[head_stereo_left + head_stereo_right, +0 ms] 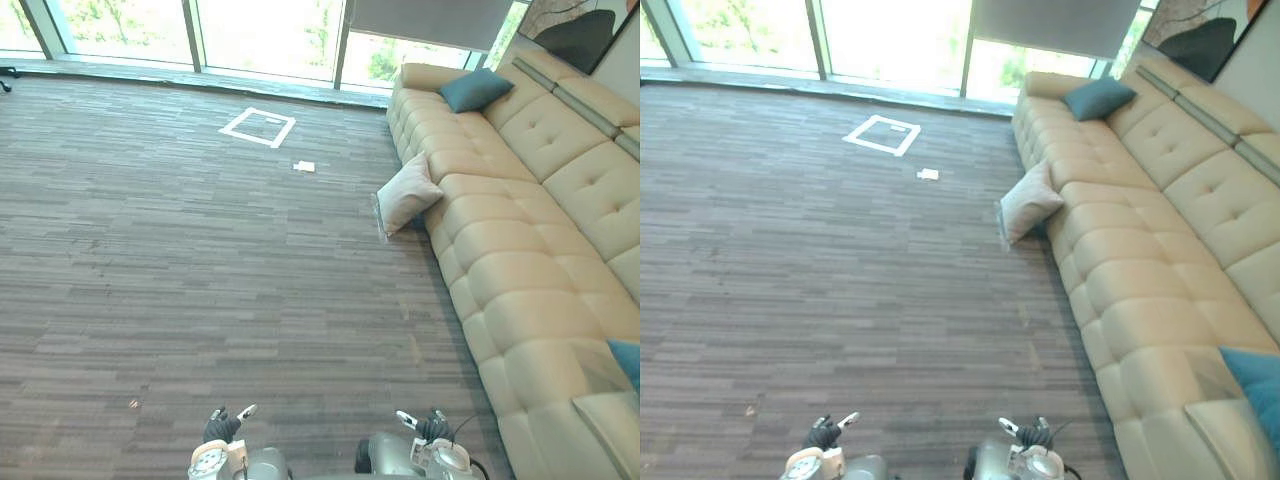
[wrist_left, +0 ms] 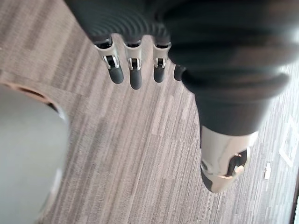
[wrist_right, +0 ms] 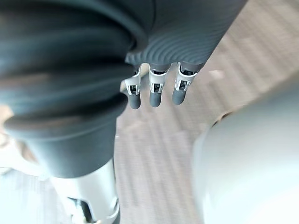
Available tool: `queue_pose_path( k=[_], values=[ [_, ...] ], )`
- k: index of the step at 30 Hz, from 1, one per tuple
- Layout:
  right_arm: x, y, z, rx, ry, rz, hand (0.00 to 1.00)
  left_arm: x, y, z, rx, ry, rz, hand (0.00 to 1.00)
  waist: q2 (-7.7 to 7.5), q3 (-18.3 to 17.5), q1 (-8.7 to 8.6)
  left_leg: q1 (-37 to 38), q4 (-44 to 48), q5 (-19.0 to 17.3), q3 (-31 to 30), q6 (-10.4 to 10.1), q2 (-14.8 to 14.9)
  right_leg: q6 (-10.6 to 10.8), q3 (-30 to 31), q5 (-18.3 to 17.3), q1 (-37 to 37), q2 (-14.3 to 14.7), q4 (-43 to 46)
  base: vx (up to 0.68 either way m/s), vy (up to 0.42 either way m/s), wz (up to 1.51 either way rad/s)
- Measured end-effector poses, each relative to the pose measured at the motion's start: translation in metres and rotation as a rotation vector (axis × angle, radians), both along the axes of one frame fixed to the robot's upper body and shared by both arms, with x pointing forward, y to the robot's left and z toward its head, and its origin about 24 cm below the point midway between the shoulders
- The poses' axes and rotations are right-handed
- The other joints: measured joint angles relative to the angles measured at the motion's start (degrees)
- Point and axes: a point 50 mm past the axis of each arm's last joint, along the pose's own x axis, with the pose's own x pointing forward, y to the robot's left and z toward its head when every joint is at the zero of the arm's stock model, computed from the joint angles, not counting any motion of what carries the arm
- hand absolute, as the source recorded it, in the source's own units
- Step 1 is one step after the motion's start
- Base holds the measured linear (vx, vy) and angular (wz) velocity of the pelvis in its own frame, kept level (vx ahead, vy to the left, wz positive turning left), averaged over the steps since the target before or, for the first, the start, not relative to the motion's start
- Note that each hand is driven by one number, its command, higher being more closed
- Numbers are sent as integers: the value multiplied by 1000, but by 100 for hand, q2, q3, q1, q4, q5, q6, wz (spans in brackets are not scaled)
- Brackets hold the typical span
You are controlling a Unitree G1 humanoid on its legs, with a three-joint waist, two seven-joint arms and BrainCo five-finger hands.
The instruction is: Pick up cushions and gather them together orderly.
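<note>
A cream cushion (image 1: 408, 193) stands on the carpet, leaning against the front of the beige sofa (image 1: 520, 290). A teal cushion (image 1: 475, 89) lies on the sofa's far end. Another teal cushion (image 1: 1252, 380) shows at the sofa's near end, beside the beige armrest (image 1: 610, 425). My left hand (image 1: 222, 427) and right hand (image 1: 430, 427) hang low at the near edge, far from every cushion. In the wrist views the left hand's fingers (image 2: 133, 70) and the right hand's fingers (image 3: 156, 91) are relaxed over bare carpet and hold nothing.
A white tape square (image 1: 258, 127) and a small white scrap (image 1: 304, 166) lie on the carpet near the far windows. The sofa runs along the right side. Open carpet stretches between me and the cream cushion.
</note>
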Motion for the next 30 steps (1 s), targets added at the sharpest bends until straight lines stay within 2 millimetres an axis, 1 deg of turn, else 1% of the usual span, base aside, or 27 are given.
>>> queue_pose_path(
  k=[1,3,4,5,6,7,8,9,10,11,12,13,14,16,17,18,19,20,21,22,23,24,25,26,27,28,30],
  values=[
    [-2,-3,0,-2,4,-19,0,-1,-1,-1,-3,6,0,0,17,2,-2,224,-132,-59,-14,-57,-2,-21,-113,18,-73,51,-661,826,-31,31],
    [-7,-8,-1,0,13,-60,0,-5,-6,-3,-19,22,1,0,118,-38,-94,908,-599,-293,-120,-324,49,-132,-265,269,-144,323,-2402,913,-71,44],
    [-7,-8,-1,0,11,-62,0,-5,-8,-4,-23,22,1,0,137,-41,-113,1003,-661,-332,-157,-350,68,-186,-270,309,-142,361,-2528,670,-83,54],
    [-7,-7,-1,0,11,-57,0,-6,-10,-4,-27,24,-2,0,154,-76,-143,1246,-748,-413,-268,-479,96,-324,-256,413,-106,429,-2645,878,-150,70],
    [-7,-7,-1,3,14,-50,0,-10,-14,-6,-34,38,-8,0,227,-145,-162,1368,-532,-456,-504,-559,237,-755,-121,888,-124,513,-2281,1042,-206,79],
    [-7,-16,0,-22,16,-46,0,-9,-24,-8,-61,42,-12,0,462,-316,-170,1021,307,-388,-656,-651,552,-776,-370,491,-82,630,-2040,1022,-227,64],
    [-7,-18,1,-27,16,-45,0,-9,-26,-8,-70,41,0,0,560,-358,-170,737,923,-261,-714,-677,684,-805,-454,331,-46,672,-1993,806,-231,36],
    [-5,-23,2,-40,9,-45,0,-7,-28,-8,-92,30,50,0,751,-294,-160,39,2523,614,-876,-573,929,-834,-482,22,281,852,-2047,781,-217,8],
    [-4,-27,3,-52,9,-47,0,-12,-28,-9,-104,40,94,0,897,-216,-106,-556,3833,1242,-870,-605,1271,-900,-452,-121,755,1066,-2292,772,-195,-5],
    [-5,-28,3,-52,13,-48,0,-13,-28,-9,-103,42,101,0,901,-185,-101,-751,4303,1189,-799,-587,1411,-922,-406,-160,987,1143,-2426,753,-138,-24],
    [-7,-24,0,-37,33,-47,0,-12,-22,-8,-83,35,90,0,820,-119,-72,-1188,4919,965,-704,-684,1529,-940,-316,-171,1576,1211,-2715,582,-94,-15],
    [-8,-21,-1,-31,40,-44,0,-10,-21,-7,-78,27,89,0,726,-74,-57,-1316,4970,901,-670,-687,1526,-940,-281,-171,1762,1205,-2818,814,-153,-14],
    [-8,-10,-3,2,45,-34,0,-4,-9,-1,-40,-11,84,0,464,-75,22,-2017,4680,640,-406,-654,1497,-935,-102,-168,2542,1158,-3401,641,-131,-10],
    [-10,-4,-5,22,49,-37,0,0,-7,1,-34,-33,84,0,410,-106,59,-2483,4056,517,-243,-563,1490,-930,-18,-165,2848,1161,-3708,651,-71,-36],
    [-4,3,-4,35,38,-15,0,4,-6,4,-31,-56,80,0,421,-97,125,-2935,2990,486,-145,-559,1378,-856,191,-215,3197,1139,-3960,591,35,-57],
    [0,5,-3,40,30,-11,0,5,-6,4,-33,-60,81,0,420,-94,152,-3027,2678,500,-139,-563,1328,-821,259,-239,3278,1117,-4002,632,120,-85],
    [-1,9,-4,50,32,-17,0,7,-7,5,-39,-71,88,0,416,-69,203,-3091,1469,768,-151,-608,1083,-678,481,-327,3517,1052,-4135,604,174,-81],
    [-6,9,-5,50,45,-18,0,5,-9,4,-46,-67,91,0,451,-100,223,-3057,689,1067,-187,-603,1001,-583,650,-415,3632,1045,-4137,734,279,-121],
    [-7,10,-6,52,49,-19,0,4,-11,4,-53,-65,93,0,486,-161,304,-3042,539,1506,-307,-409,955,-519,939,-643,3785,994,-4042,624,288,-109],
    [-8,13,-7,61,52,-19,0,5,-9,4,-53,-72,95,0,416,-199,351,-3003,657,1657,-322,-393,885,-512,1063,-748,3802,922,-3951,677,342,-112],
    [-10,22,-8,84,64,-6,0,4,-2,5,-33,-67,90,0,150,-321,328,-2933,841,1584,-212,-293,749,-460,1255,-819,3562,668,-3279,667,328,-91],
    [-13,23,-9,86,69,-12,0,6,4,5,-13,-64,79,0,-79,-326,326,-2681,863,1324,31,-233,688,-262,1319,-692,3020,409,-2021,645,314,-74],
    [-14,23,-10,85,73,-18,0,5,7,6,-3,-60,73,0,-140,-321,325,-2562,876,1238,118,-216,641,-131,1316,-493,2787,298,-1430,481,245,-48],
    [-18,21,-10,84,79,-30,0,5,8,5,9,-48,55,0,-162,-309,293,-2398,902,1096,160,-164,578,47,1320,-102,2459,166,-692,561,273,-21],
    [-21,16,-10,67,74,-47,0,4,10,4,22,-22,36,0,-180,-301,198,-1987,942,762,222,-114,487,304,1222,285,1994,-32,528,660,282,-11],
    [-20,13,-9,60,66,-58,0,-1,8,1,19,2,36,0,-140,-278,151,-1514,878,500,266,-110,478,228,967,217,1702,-130,1218,659,253,-7],
    [-18,9,-7,43,45,-55,0,-6,7,-1,20,20,26,0,-106,-277,60,-880,552,287,375,-121,505,76,481,33,1265,-209,1482,496,109,-9]
  ],
)
